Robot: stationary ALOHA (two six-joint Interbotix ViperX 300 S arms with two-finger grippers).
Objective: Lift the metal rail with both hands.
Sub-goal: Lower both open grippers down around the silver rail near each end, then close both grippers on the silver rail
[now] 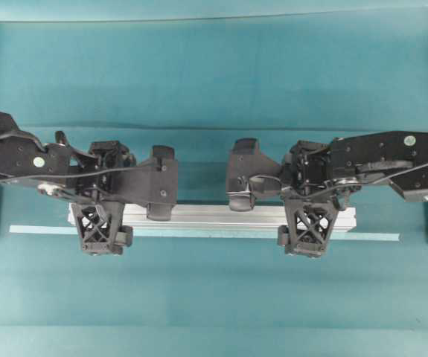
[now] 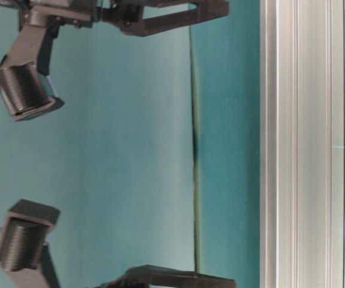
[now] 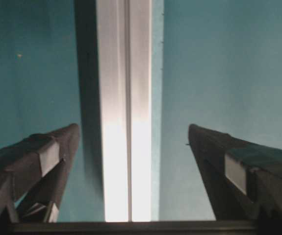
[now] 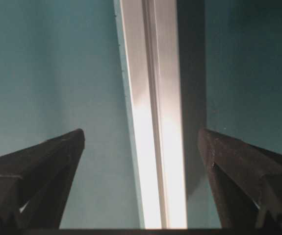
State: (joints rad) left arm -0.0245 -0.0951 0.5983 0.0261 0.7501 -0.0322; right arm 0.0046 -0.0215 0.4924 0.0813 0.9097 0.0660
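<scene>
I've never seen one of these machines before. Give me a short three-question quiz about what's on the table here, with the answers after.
1. True or false: the left hand and the right hand are both closed tight on the metal rail.
2. What thin pale strip lies along the rail's near edge in the overhead view? A) a green tape strip B) a red rope C) a wooden ruler
3. Fill in: in each wrist view the rail runs ____ the two fingers.

Key
1. False: both hands are open, with the rail not gripped.
2. A.
3. Between.

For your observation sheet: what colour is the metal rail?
Silver, the metal rail; clearest in the table-level view.
</scene>
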